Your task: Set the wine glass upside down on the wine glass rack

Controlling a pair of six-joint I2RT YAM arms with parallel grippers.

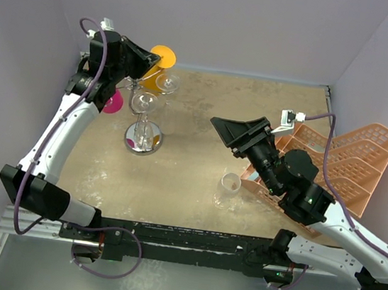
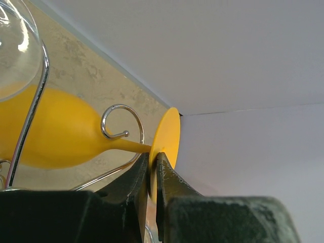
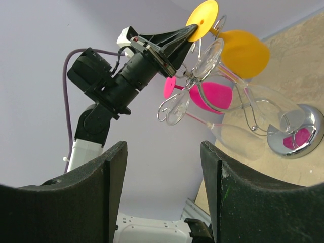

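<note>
Your left gripper (image 2: 153, 158) pinches the opaque yellow wine glass (image 2: 55, 131) by its foot, stem beside the shiny chrome wire rack (image 3: 309, 119) top scroll (right gripper (image 3: 162, 152) gapes, empty); mottled beige tabletop (image 1: 204, 125) beneath, lilac walls (image 1: 253, 24) behind.

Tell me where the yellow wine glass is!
In the top view the yellow plastic wine glass is back left, foot up at the top of the chrome wire rack, the left gripper pinching its foot.

The left arm (image 1: 63, 131) has glossy white shells between black joint housings. A purple cable (image 1: 103, 54) runs along it, looping at the base's six o'clock. The right arm (image 1: 340, 232) matches, with a small green light (image 1: 313, 201) on one black joint. The right gripper (image 3: 163, 147) has matte black wedge-shaped fingers (image 3: 109, 192).
</note>
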